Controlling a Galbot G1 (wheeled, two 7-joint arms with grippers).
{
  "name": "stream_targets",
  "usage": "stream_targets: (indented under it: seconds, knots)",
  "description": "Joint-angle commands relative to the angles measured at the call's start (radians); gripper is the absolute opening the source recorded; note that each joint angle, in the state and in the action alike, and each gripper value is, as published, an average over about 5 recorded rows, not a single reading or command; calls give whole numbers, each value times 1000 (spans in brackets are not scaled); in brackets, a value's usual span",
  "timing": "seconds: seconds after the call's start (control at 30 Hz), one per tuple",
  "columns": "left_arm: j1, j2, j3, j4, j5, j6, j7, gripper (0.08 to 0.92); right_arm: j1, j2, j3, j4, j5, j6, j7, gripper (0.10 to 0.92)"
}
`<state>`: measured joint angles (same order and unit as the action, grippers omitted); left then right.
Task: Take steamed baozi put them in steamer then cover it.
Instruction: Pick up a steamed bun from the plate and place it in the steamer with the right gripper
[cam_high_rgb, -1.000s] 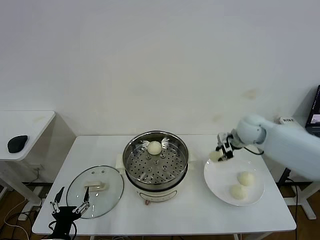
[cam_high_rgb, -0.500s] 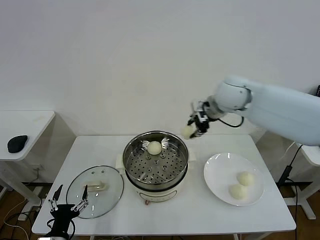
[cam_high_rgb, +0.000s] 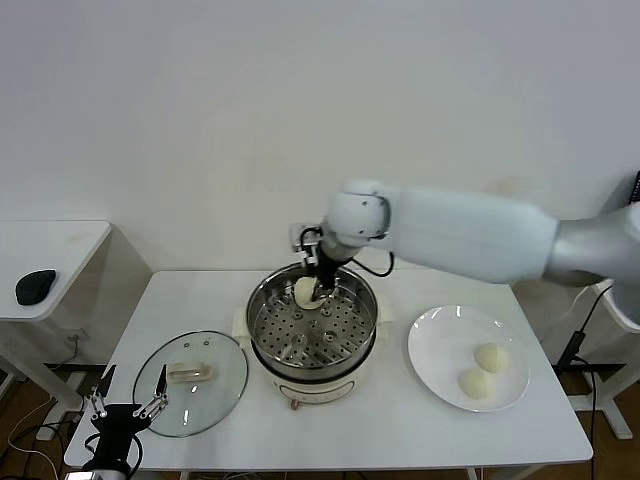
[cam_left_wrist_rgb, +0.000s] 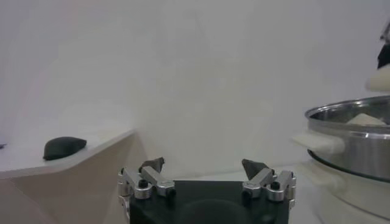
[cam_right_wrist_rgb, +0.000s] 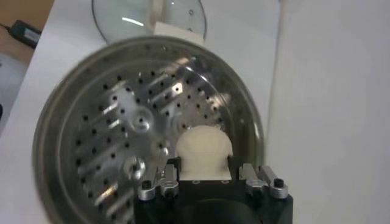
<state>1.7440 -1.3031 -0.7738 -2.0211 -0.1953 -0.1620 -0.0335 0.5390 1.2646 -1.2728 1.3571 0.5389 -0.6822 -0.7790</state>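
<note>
My right gripper (cam_high_rgb: 322, 283) hangs over the back of the steamer (cam_high_rgb: 262, 300), shut on a cream-white baozi (cam_right_wrist_rgb: 204, 146) that sits between its fingers (cam_right_wrist_rgb: 172, 168) just above the rim. A white bun (cam_high_rgb: 305, 291) shows at that spot in the head view; I cannot separate the held one from one lying under it. Two more baozi (cam_high_rgb: 490, 357) (cam_high_rgb: 474, 383) lie on the white plate (cam_high_rgb: 440, 345) to the right. The glass cover (cam_high_rgb: 215, 395) rests flat on the table left of the steamer. My left gripper (cam_high_rgb: 120, 405) waits open at the front-left corner.
The white table (cam_high_rgb: 400, 430) holds the steamer in the middle, the cover on one side and the plate on the other. A second white desk (cam_high_rgb: 60, 240) with a black mouse (cam_high_rgb: 35, 287) stands further left. The left wrist view shows the steamer's wall (cam_left_wrist_rgb: 353, 146).
My right arm has swung left from above the plate to over the back of the steamer, carrying the baozi and lowering it towards the pot. The left gripper drifted slightly left.
</note>
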Motion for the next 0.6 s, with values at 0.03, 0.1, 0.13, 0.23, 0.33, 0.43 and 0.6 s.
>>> stream_targets:
  seconds: [0.03,0.1,0.13,0.23,0.33,0.43,0.6]
  knots:
    - [1,-3,-3,6,-1,-5,1,823,-89,156,-6,-130,31,-44,57,501]
    - [2,-4,-3,9,-1,-8,2,823,-95,170,-7,-141,31,-45,60,501]
    - [2,-4,-3,10,-1,-9,2,823,-97,175,-7,-145,31,-45,61,501]
    - [2,-4,-3,12,-1,-11,3,823,-100,189,-8,-157,30,-44,66,501]
    - [1,-4,-3,12,0,-11,3,823,-104,200,-8,-170,31,-44,70,504]
    - [0,-5,0,13,1,-11,4,823,-106,204,-8,-175,32,-45,72,509]
    - [-1,-5,3,14,3,-10,4,823,-91,183,-7,-157,28,-45,59,580]
